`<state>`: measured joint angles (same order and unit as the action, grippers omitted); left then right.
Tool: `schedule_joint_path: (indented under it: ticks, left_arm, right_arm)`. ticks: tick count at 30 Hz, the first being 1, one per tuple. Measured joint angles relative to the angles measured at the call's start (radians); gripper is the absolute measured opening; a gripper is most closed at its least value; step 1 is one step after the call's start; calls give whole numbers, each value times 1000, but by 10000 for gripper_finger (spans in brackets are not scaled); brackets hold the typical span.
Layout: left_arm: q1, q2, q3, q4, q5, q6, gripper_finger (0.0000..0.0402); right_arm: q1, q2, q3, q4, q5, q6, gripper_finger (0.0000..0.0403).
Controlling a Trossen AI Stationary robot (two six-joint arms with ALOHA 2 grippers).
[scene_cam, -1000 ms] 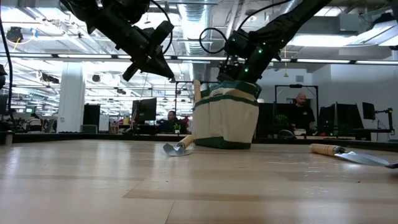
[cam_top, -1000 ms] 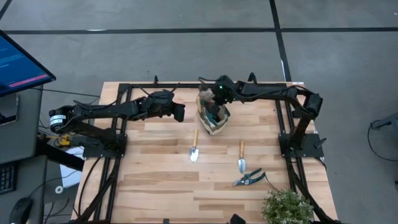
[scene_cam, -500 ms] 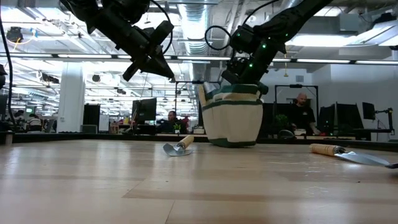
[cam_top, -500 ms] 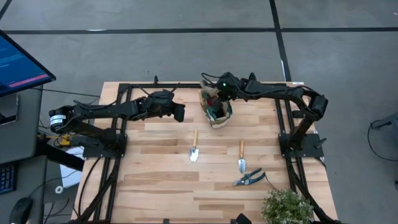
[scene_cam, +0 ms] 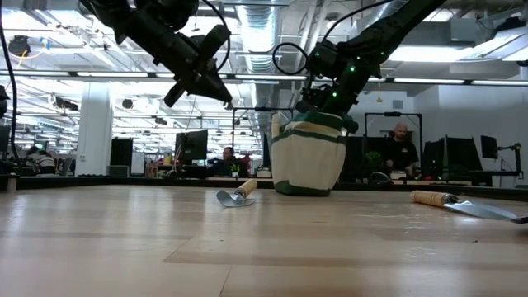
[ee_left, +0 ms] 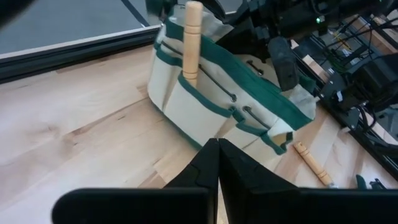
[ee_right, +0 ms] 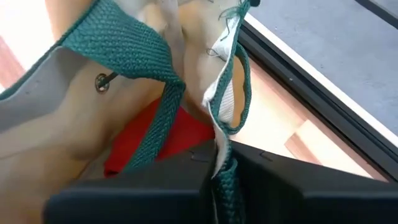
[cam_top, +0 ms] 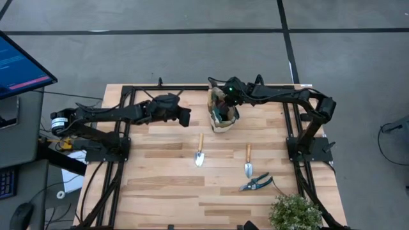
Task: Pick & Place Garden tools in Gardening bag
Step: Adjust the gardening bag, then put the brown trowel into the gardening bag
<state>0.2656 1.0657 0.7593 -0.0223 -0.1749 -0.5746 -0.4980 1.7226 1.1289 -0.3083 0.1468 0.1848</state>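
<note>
Lab: exposed ducts (scene_cam: 247, 49), desks w/ monitors (scene_cam: 191, 144).

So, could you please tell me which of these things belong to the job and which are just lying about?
Job:
- gardening bag, gripped at its trim by the right hand
- pocketed trowel
- red item inside the bag
- centre trowel
- pruning shears
- neighbouring trowel
- left hand, shut, beside the bag

Lying about:
- leafy plant
- monitor
</note>
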Motion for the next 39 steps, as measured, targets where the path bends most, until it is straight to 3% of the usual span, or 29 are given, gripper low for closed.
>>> schedule_joint_path:
  ticks: [13, 19, 24, 30, 33, 39]
  left_arm:
    - [-30, 0, 0, 0, -2, -5, 4]
    - [-30, 0, 0, 0, -13, -5, 5]
    - [-30, 0, 0, 0, -15, -5, 5]
    - [-30, 0, 0, 0, -15, -5, 4]
    - [-30, 0, 0, 0, -15, -10, 5]
    - [-30, 0, 0, 0, 10, -60, 8]
  right_arm:
    - [-1, -79, 13, -36, -20, -8, 161]
    - [-1, -217, 14, -143, -19, 34, 195]
    - [32, -382, 15, -437, -15, 236, 196]
    - [199, -453, 1, -743, 40, 527, 184]
    - [307, -454, -35, -774, 98, 694, 184]
    - [492, -454, -200, -693, 84, 1007, 217]
